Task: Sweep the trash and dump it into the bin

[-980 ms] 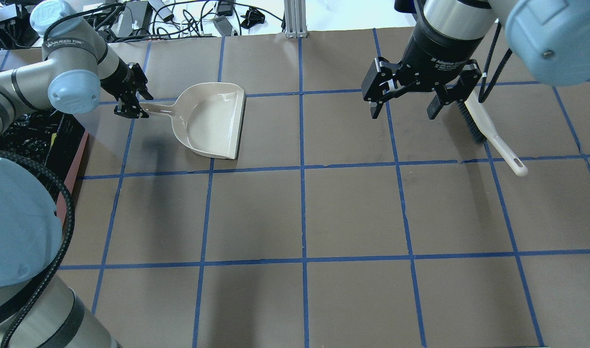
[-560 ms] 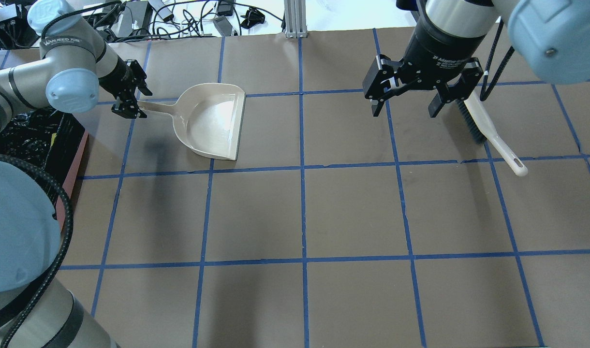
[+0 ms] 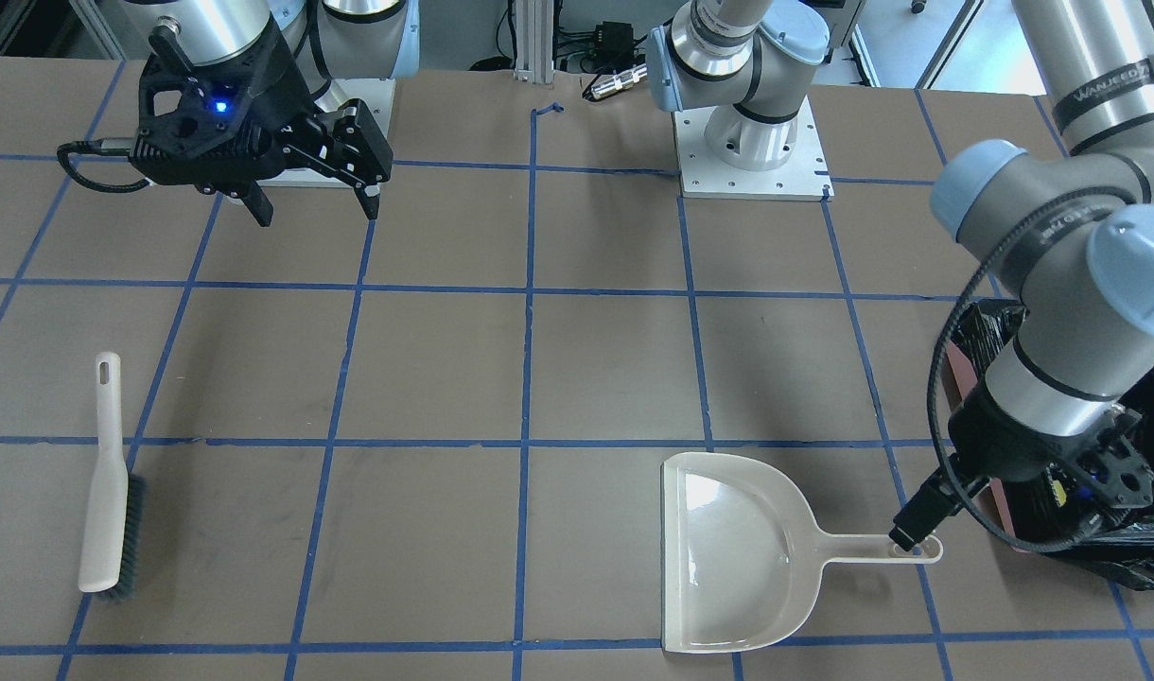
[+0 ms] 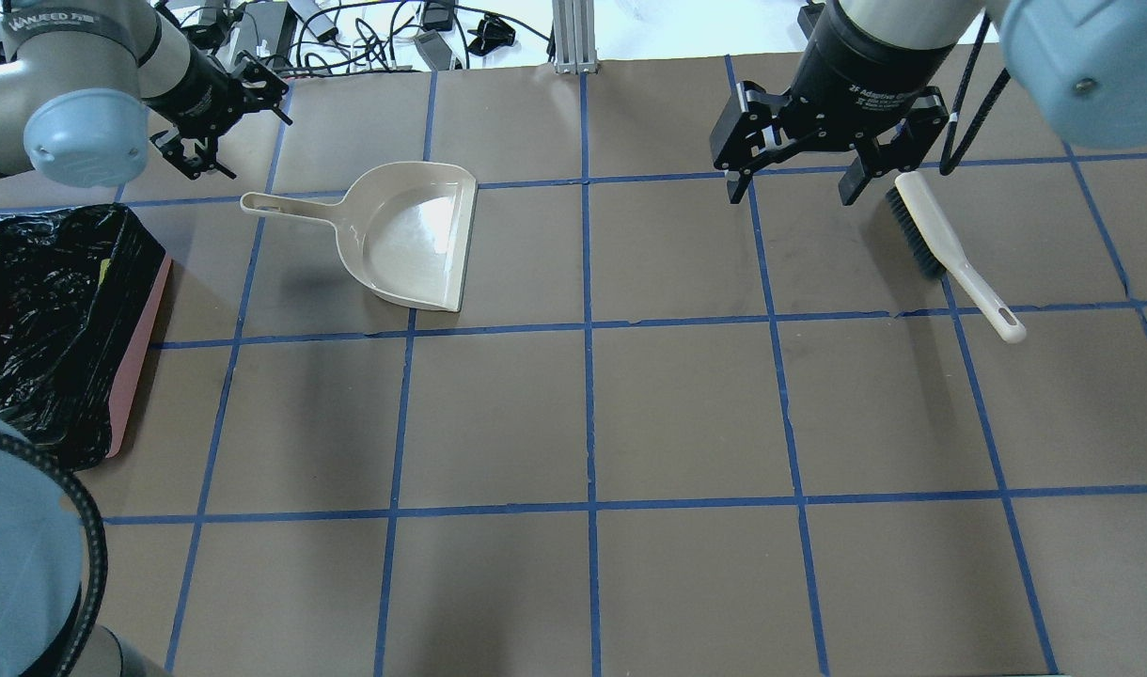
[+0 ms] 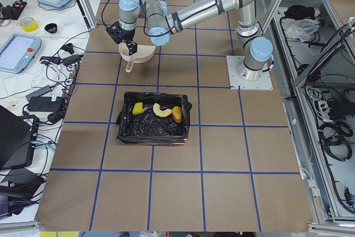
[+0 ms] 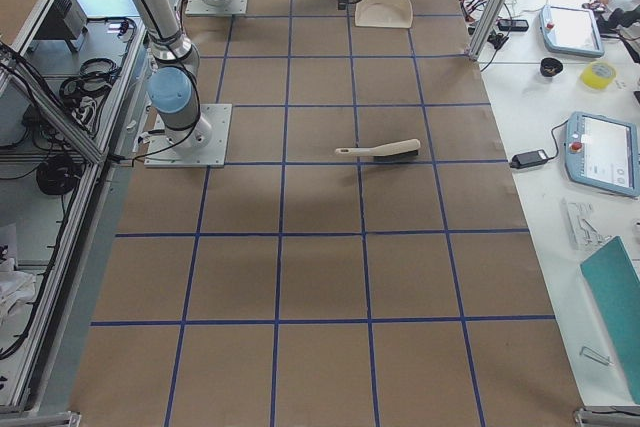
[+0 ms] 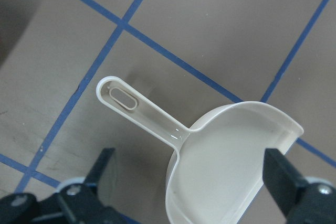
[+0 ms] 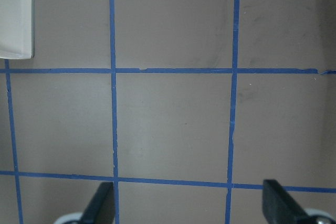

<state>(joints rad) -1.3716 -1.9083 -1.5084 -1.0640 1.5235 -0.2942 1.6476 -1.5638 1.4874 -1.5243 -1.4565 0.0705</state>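
The trash lies inside the bin (image 5: 152, 137), a pink-sided box with a black bag: the yellow-and-green sponge (image 5: 137, 108), the croissant piece (image 5: 162, 110) and the potato-like lump (image 5: 177, 114). In the overhead view the bin (image 4: 141, 329) sits at the left edge. The beige dustpan (image 4: 414, 235) lies empty on the table, and its handle (image 7: 136, 108) is free. My left gripper (image 4: 254, 146) is open and empty, raised just beyond the handle's end. My right gripper (image 4: 790, 197) is open and empty, hovering left of the beige brush (image 4: 950, 254).
The brown table (image 4: 686, 414) carries a blue tape grid. Cables and devices lie beyond the far edge (image 4: 348, 38). An aluminium post (image 4: 573, 38) stands at the far middle. The brush (image 3: 109, 482) lies flat, handle toward the robot.
My left gripper let go of the dustpan handle and pulled back toward the far left, uncovering the bin. The dustpan stays put. My right gripper drifted slightly farther away.
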